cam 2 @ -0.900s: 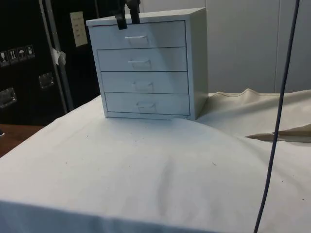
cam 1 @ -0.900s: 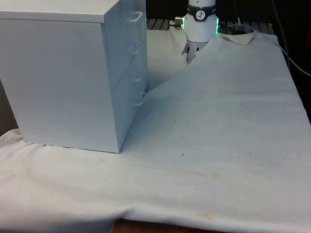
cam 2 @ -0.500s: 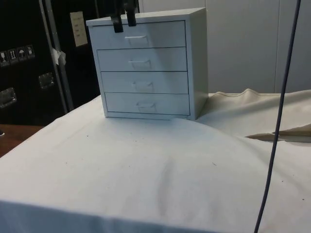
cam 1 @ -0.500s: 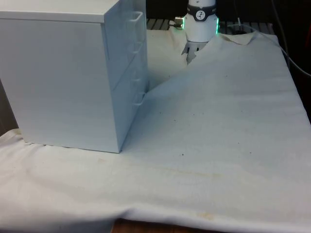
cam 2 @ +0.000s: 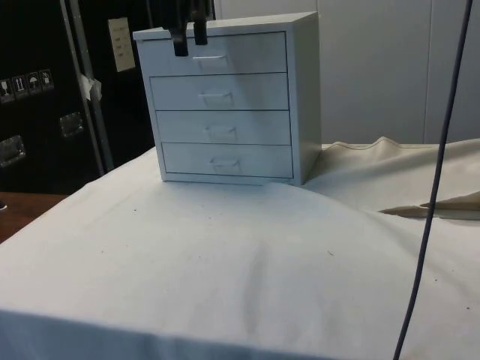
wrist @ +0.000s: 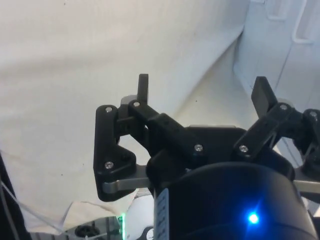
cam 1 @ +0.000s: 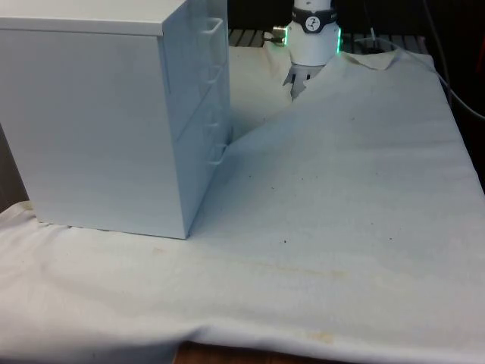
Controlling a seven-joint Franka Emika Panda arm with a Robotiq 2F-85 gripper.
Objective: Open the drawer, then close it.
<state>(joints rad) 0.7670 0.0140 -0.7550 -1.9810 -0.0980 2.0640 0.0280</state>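
Note:
A white chest of drawers [cam 2: 225,105] stands on the cloth with its four drawers all shut; in the front view the chest [cam 1: 98,121] is on the left, its fronts facing that view's right. The top drawer's handle [cam 2: 210,60] is a small white loop. My black gripper [cam 2: 190,39] hangs in front of the top drawer's upper left corner, just left of the handle. It is open, with nothing between its fingers [wrist: 143,87]. In the wrist view the gripper [wrist: 202,92] sits above the cloth, with the drawer fronts [wrist: 280,50] close beside one finger.
The white cloth [cam 2: 225,255] rises in a ridge [cam 1: 341,76] near the robot's base and in folds [cam 2: 390,150] beside the chest. A dark cable [cam 2: 431,225] hangs down at the side view's right. Dark cabinets [cam 2: 45,90] stand behind the chest.
In the side view the gripper has come down a little and shifted slightly left, in front of the top drawer. The drawers have not moved.

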